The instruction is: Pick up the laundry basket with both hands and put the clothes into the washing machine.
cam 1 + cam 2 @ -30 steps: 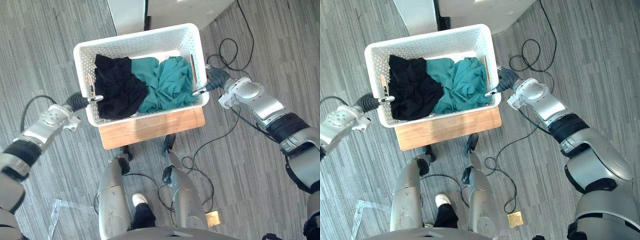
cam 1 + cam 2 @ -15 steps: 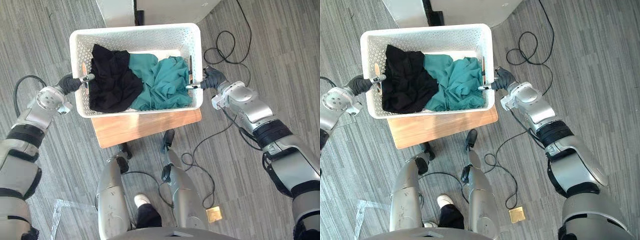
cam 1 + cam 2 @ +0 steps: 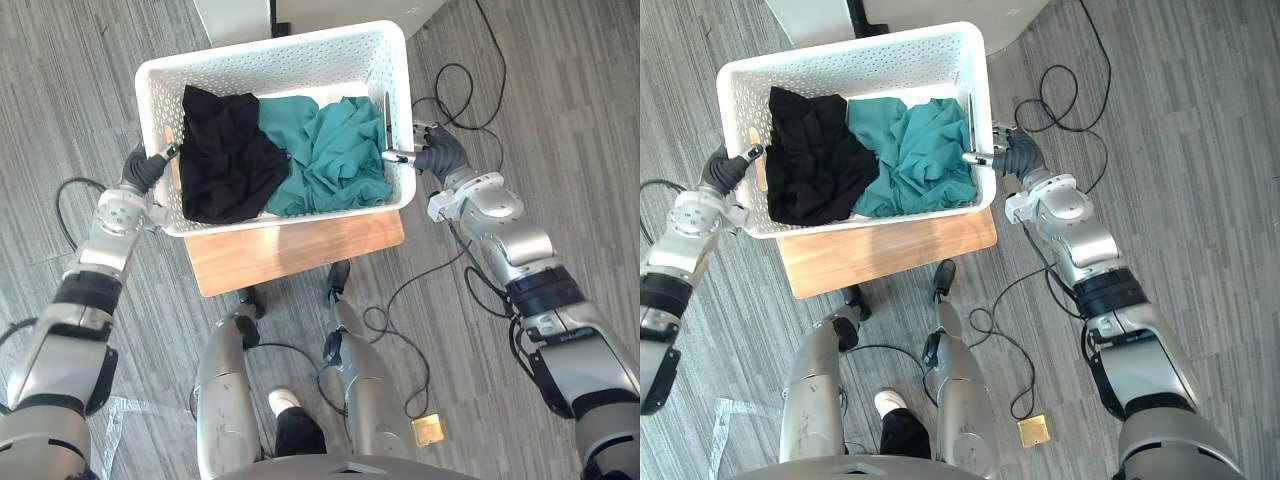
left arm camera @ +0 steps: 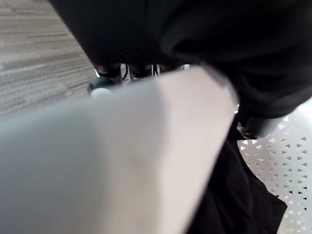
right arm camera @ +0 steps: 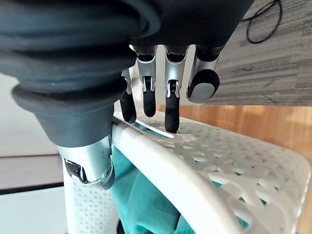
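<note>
**Both hands clamped on the basket's short ends, load not yet at the machine**

The right hand (image 3: 437, 155) is closed on the laundry basket (image 3: 270, 55) at the middle of its right short end. In the right wrist view its fingers (image 5: 170, 92) curl down over the outside of the perforated wall, and the thumb (image 5: 90, 163) sits inside the rim, so the wall is pinched between them. The left hand (image 3: 143, 170) mirrors this at the left short end: the eye views show a silver digit hooked over the rim and the dark-covered palm pressed against the outer wall.

Gripping opposite ends likely spreads the weight evenly and stops the basket from tipping toward either side.

Inside, a black garment (image 3: 225, 165) is heaped against the left wall and a teal garment (image 3: 335, 155) fills the right half, reaching the right wall. Both sit below the rim, with cloth right by each thumb.

The basket covers the far part of a small wooden table (image 3: 300, 250), leaving a bare strip along the table's near edge. Whether its base has lifted off the top cannot be told from above.

A pale unit (image 3: 235, 18) stands just beyond the basket's far edge. It may be the washing machine, though no door is visible. The clothes are all in the basket, so carrying and unloading remain.
</note>
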Robot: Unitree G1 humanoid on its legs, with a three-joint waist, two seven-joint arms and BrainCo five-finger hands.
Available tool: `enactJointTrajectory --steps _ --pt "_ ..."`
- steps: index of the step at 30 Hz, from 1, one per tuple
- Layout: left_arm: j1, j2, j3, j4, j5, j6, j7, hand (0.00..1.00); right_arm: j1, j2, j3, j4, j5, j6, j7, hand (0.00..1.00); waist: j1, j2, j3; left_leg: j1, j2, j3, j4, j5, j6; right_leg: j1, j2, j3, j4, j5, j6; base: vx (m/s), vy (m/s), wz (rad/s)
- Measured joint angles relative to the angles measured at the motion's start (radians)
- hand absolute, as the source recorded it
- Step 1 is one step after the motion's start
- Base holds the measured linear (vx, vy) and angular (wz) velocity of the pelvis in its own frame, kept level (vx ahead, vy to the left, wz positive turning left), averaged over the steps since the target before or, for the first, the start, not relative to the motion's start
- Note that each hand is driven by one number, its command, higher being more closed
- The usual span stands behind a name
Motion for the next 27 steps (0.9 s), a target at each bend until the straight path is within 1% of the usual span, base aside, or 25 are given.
enactJointTrajectory --steps 1,2,3,4,5,7,9,10,12,13,15,16,17,18,19,20,21,22,23,25,26,27 --pt "0.055 -0.026 -0.001 -0.059 -0.038 0.003 0.015 1.00 0.051 0.005 -0.050 -0.054 0.023 -0.019 -0.014 1.00 -0.007 -0.001 0.000 0.013 -0.003 -0.006 0.000 0.000 0.000 0.017 -0.001 -0.005 -0.001 -0.002 0.002 0.01 0.003 0.11" --pt "0.088 -0.038 -0.004 -0.099 -0.047 0.004 0.020 1.00 0.076 0.011 -0.065 -0.093 0.035 -0.024 -0.018 1.00 -0.011 -0.003 0.002 0.022 -0.003 -0.008 0.000 -0.001 -0.001 0.026 -0.001 -0.005 -0.002 -0.002 0.003 0.02 0.010 0.08" --pt "0.152 -0.079 -0.001 -0.149 -0.076 0.009 0.030 1.00 0.135 0.038 -0.109 -0.155 0.059 -0.043 -0.034 1.00 -0.014 -0.009 0.000 0.039 -0.002 -0.009 -0.001 -0.001 -0.002 0.045 0.000 -0.006 -0.001 -0.006 0.007 0.02 0.006 0.05" --pt "0.224 -0.121 0.000 -0.207 -0.119 0.012 0.034 1.00 0.205 0.066 -0.156 -0.218 0.069 -0.081 -0.042 1.00 -0.014 -0.012 -0.001 0.059 -0.002 -0.011 -0.002 -0.008 -0.010 0.064 0.000 -0.006 0.003 -0.023 0.010 0.04 -0.001 0.03" --pt "0.264 -0.141 0.000 -0.241 -0.150 0.012 0.040 1.00 0.237 0.079 -0.179 -0.244 0.068 -0.096 -0.046 1.00 -0.013 -0.014 -0.002 0.069 -0.002 -0.011 -0.001 -0.011 -0.012 0.071 0.000 -0.006 0.011 -0.030 0.009 0.04 -0.010 0.01" --pt "0.398 -0.192 -0.001 -0.367 -0.239 0.012 0.053 1.00 0.352 0.108 -0.227 -0.300 0.066 -0.133 -0.055 1.00 -0.013 -0.015 -0.002 0.119 0.004 -0.016 0.000 -0.023 -0.023 0.102 0.002 -0.006 0.056 -0.072 0.006 0.06 -0.018 -0.03" --pt "0.488 -0.209 -0.001 -0.460 -0.293 0.011 0.071 1.00 0.450 0.161 -0.242 -0.306 0.067 -0.155 -0.068 1.00 -0.014 -0.016 -0.002 0.174 0.008 -0.019 0.003 -0.037 -0.034 0.132 0.004 -0.005 0.107 -0.118 0.005 0.06 -0.025 -0.06" --pt "0.516 -0.208 0.000 -0.487 -0.308 0.010 0.073 1.00 0.482 0.186 -0.247 -0.305 0.066 -0.158 -0.071 1.00 -0.014 -0.016 -0.002 0.193 0.008 -0.021 0.003 -0.043 -0.040 0.143 0.004 -0.003 0.122 -0.137 0.004 0.09 -0.042 -0.09" --pt "0.615 -0.207 0.015 -0.552 -0.345 0.008 0.076 1.00 0.605 0.271 -0.255 -0.294 0.066 -0.159 -0.074 1.00 -0.024 -0.014 -0.015 0.261 0.014 -0.039 0.013 -0.071 -0.052 0.186 0.015 0.018 0.171 -0.188 0.002 0.11 -0.053 -0.17" --pt "0.636 -0.208 0.021 -0.566 -0.349 0.007 0.076 1.00 0.624 0.286 -0.255 -0.289 0.065 -0.159 -0.074 1.00 -0.028 -0.015 -0.019 0.271 0.016 -0.049 0.021 -0.079 -0.053 0.192 0.018 0.023 0.184 -0.197 0.002 0.11 -0.043 -0.32" --pt "0.692 -0.222 0.043 -0.603 -0.370 0.004 0.076 1.00 0.656 0.324 -0.248 -0.254 0.052 -0.156 -0.073 1.00 -0.029 -0.015 -0.021 0.301 0.017 -0.142 0.083 -0.105 -0.054 0.224 0.038 0.067 0.218 -0.217 0.003 0.11 -0.005 -0.73" --pt "0.725 -0.245 0.065 -0.617 -0.379 -0.008 0.076 1.00 0.677 0.340 -0.242 -0.232 0.026 -0.150 -0.067 1.00 -0.023 -0.009 -0.026 0.323 0.004 -0.266 0.141 -0.144 -0.055 0.255 0.058 0.113 0.226 -0.220 0.006 0.08 0.069 -1.04" --pt "0.735 -0.253 0.072 -0.617 -0.379 -0.009 0.076 1.00 0.682 0.343 -0.240 -0.223 0.026 -0.149 -0.065 1.00 -0.021 -0.002 -0.032 0.334 -0.004 -0.327 0.158 -0.166 -0.061 0.267 0.067 0.130 0.226 -0.221 0.008 0.05 0.121 -1.13" --pt "0.745 -0.258 0.071 -0.617 -0.379 -0.009 0.076 1.00 0.701 0.348 -0.235 -0.222 0.024 -0.149 -0.063 1.00 -0.022 0.007 -0.042 0.361 -0.020 -0.392 0.162 -0.199 -0.078 0.280 0.081 0.159 0.229 -0.224 0.012 0.03 0.149 -0.97" --pt "0.760 -0.264 0.064 -0.617 -0.377 -0.010 0.076 1.00 0.732 0.356 -0.240 -0.222 0.002 -0.149 -0.055 1.00 -0.033 0.018 -0.074 0.393 -0.038 -0.440 0.137 -0.242 -0.107 0.278 0.089 0.191 0.232 -0.223 0.021 0.03 0.158 -0.82" --pt "0.763 -0.265 0.060 -0.617 -0.376 -0.010 0.076 1.00 0.747 0.364 -0.248 -0.223 -0.010 -0.150 -0.046 1.00 -0.045 0.022 -0.088 0.405 -0.044 -0.443 0.119 -0.257 -0.122 0.278 0.089 0.204 0.229 -0.221 0.028 0.04 0.204 -0.62" --pt "0.760 -0.256 0.051 -0.617 -0.366 -0.010 0.075 1.00 0.779 0.396 -0.271 -0.223 -0.020 -0.149 -0.036 1.00 -0.070 0.012 -0.108 0.427 -0.069 -0.434 0.085 -0.274 -0.126 0.278 0.076 0.231 0.217 -0.209 0.043 0.02 0.194 -0.37" --pt "0.755 -0.242 0.037 -0.617 -0.357 -0.010 0.073 1.00 0.810 0.436 -0.300 -0.224 -0.038 -0.149 -0.029 1.00 -0.089 -0.005 -0.125 0.443 -0.096 -0.407 0.058 -0.264 -0.110 0.278 0.056 0.263 0.193 -0.189 0.056 0.00 0.213 -0.36" --pt "0.755 -0.241 0.035 -0.616 -0.350 -0.010 0.070 1.00 0.826 0.451 -0.312 -0.225 -0.046 -0.149 -0.028 1.00 -0.095 -0.009 -0.134 0.447 -0.106 -0.393 0.050 -0.260 -0.104 0.279 0.048 0.275 0.174 -0.173 0.062 -0.04 0.188 -0.50" --pt "0.752 -0.243 0.031 -0.616 -0.312 -0.010 0.066 1.00 0.863 0.486 -0.337 -0.225 -0.052 -0.147 -0.026 1.00 -0.103 -0.017 -0.145 0.451 -0.136 -0.323 0.047 -0.253 -0.084 0.278 0.031 0.344 0.093 -0.098 0.070 -0.10 0.134 -0.66" --pt "0.752 -0.245 0.030 -0.616 -0.302 -0.010 0.066 1.00 0.870 0.495 -0.343 -0.225 -0.052 -0.145 -0.026 1.00 -0.107 -0.017 -0.145 0.449 -0.143 -0.309 0.056 -0.254 -0.079 0.276 0.027 0.349 0.078 -0.081 0.056 -0.17 0.075 -0.74" --pt "0.752 -0.246 0.032 -0.616 -0.288 -0.009 0.066 1.00 0.884 0.516 -0.348 -0.225 -0.053 -0.138 -0.029 1.00 -0.113 -0.017 -0.145 0.449 -0.151 -0.278 0.068 -0.257 -0.069 0.269 0.026 0.360 0.060 -0.056 0.008 -0.20 0.054 -0.90"
